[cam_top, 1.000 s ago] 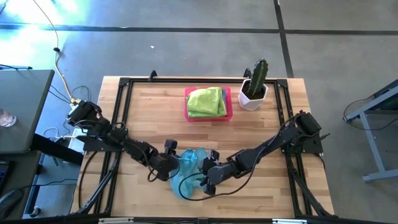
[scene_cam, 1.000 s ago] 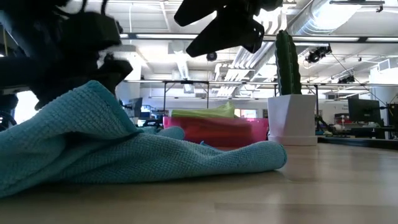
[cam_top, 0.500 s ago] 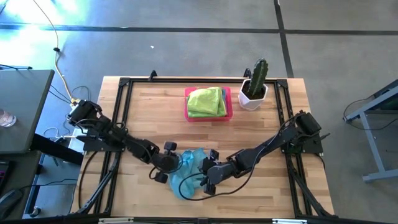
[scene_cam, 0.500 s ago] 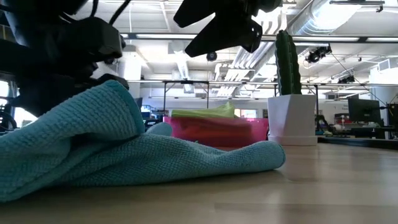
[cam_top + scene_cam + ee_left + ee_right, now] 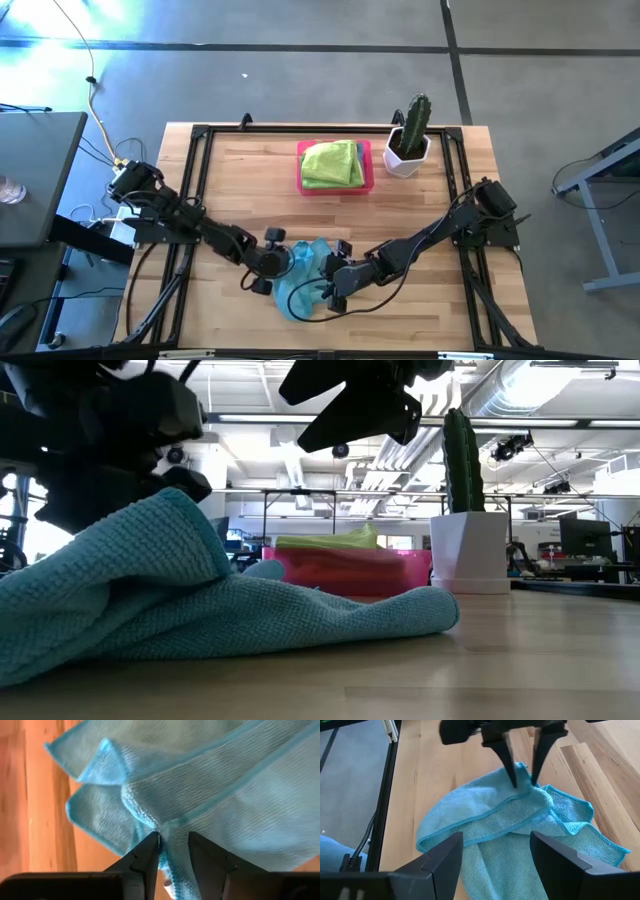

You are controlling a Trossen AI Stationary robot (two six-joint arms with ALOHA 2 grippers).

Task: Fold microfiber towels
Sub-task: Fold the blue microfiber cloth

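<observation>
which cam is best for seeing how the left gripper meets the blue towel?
Left wrist view: left gripper has its fingers around a bunched fold of the blue towel. Right wrist view shows the same from opposite. High view is small; low view shows only the towel's heap.

Crumpled light blue towel (image 5: 520,825) on wooden table (image 5: 435,775), left claw (image 5: 522,767) closing on its raised fold.

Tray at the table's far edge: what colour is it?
Pink; the tray shows best in the high view.

Daylight glared on the floor (image 5: 150,20) at eleven o'clock in the high view. Ceiling lights (image 5: 560,365) shone evenly in the low view, where the tray (image 5: 345,572) was blurred and the arms stood silhouetted.
</observation>
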